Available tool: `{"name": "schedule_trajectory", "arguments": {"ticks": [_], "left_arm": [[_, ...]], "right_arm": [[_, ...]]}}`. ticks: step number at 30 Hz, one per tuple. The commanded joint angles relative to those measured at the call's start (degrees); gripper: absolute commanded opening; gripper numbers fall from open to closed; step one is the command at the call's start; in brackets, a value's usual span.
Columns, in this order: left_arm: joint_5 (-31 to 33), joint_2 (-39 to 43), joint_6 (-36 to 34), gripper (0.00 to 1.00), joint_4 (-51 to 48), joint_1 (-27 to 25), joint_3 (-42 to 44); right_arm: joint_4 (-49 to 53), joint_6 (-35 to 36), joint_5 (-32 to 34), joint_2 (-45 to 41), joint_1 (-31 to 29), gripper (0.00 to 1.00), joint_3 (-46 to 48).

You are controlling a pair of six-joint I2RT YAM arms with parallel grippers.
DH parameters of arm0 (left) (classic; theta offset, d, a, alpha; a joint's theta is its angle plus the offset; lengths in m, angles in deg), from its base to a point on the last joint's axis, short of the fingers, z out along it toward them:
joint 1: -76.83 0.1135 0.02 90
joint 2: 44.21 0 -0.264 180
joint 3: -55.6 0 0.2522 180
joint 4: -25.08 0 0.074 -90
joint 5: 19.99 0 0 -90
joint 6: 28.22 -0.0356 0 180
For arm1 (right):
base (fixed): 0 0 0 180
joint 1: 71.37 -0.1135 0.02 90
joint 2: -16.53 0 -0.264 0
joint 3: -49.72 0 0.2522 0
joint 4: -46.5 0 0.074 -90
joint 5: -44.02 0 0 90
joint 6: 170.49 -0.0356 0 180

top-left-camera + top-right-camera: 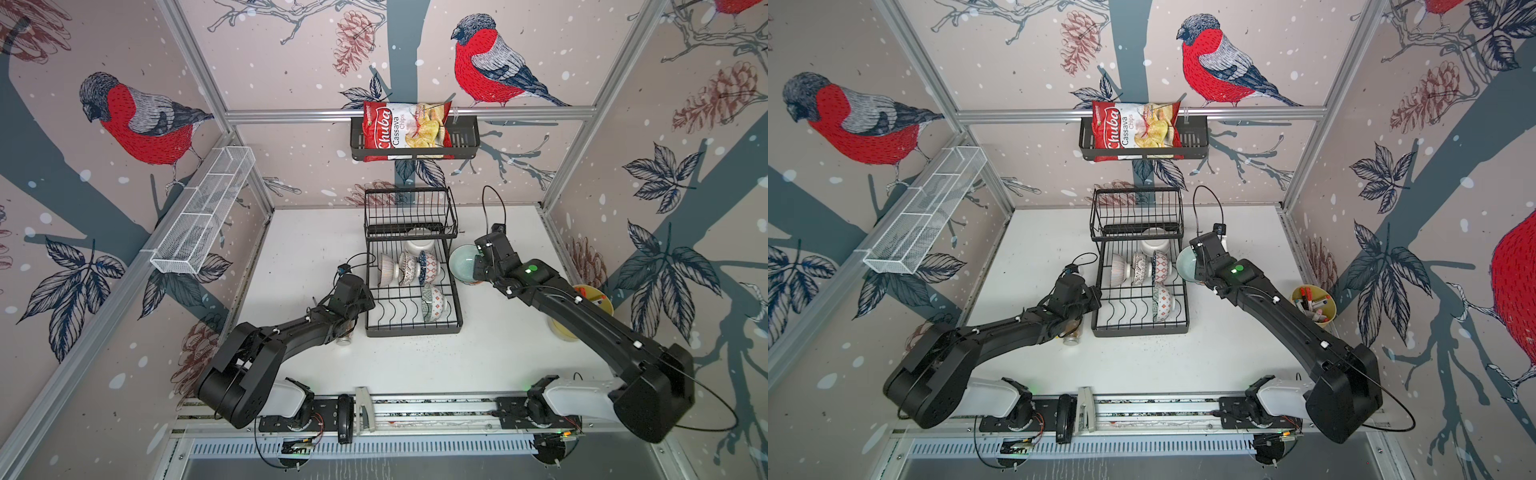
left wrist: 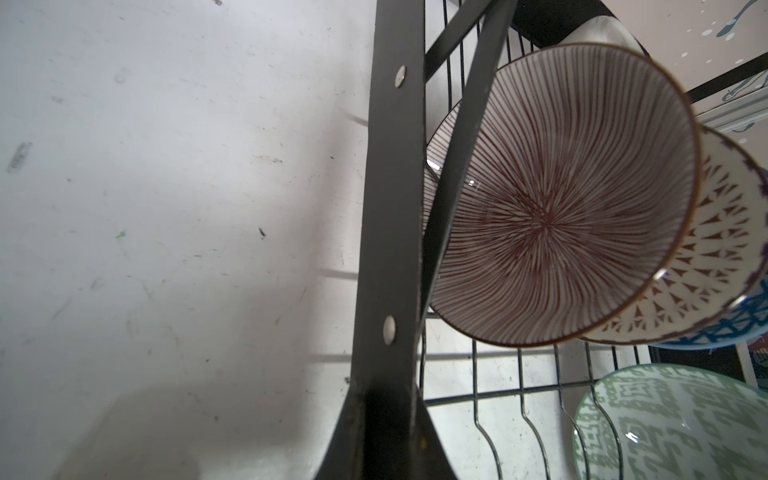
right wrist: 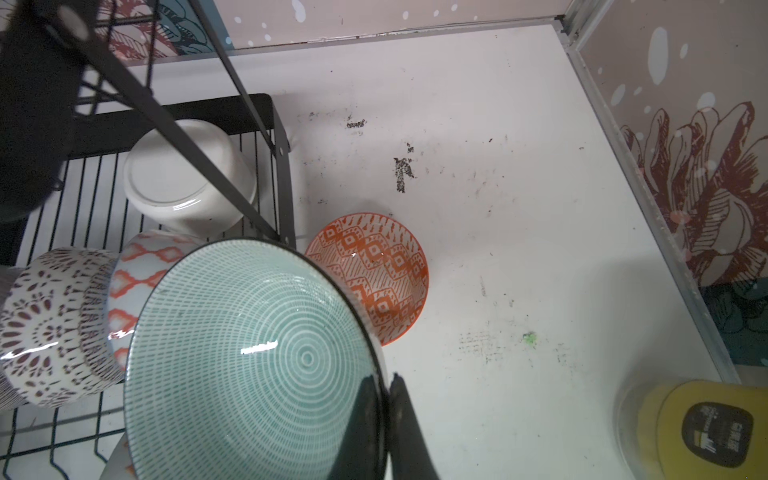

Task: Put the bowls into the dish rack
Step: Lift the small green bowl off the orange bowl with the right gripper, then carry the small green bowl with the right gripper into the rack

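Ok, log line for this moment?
left claw: shut on black wire dish rack post | right claw: shut on teal ringed ceramic bowl rim, beside rack

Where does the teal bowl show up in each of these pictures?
Top view: teal bowl at the rack's right edge, mid-picture.
Top view: same place, overlapping the rack's right edge.
Left wrist: not in it.
Right wrist: large, lower middle, rim pinched by the right pincer.
Shared landmark: the black rack, seen in all four.
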Motion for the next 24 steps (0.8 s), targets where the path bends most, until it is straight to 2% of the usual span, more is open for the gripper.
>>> {"name": "schedule_trajectory", "arguments": {"ticks": [1,11,24], "left_arm": [[-7.00,-0.42,8.19,0.00,1.30,-0.05,0.12],[-6.92,-0.04,8.06,0.00,1.42,-0.08,0.61],[-6.53,-0.48,8.46,0.00,2.51,-0.06,1.31]], "right_arm": [[-0.17,-1.60,3.67,-0.70,-1.96,0.00,-1.28],[0.82,-2.00,9.46,0.70,-10.61,0.00,-4.64],[4.23,-2.25,16.94,10.25,-21.45,0.00,-12.46]]}}
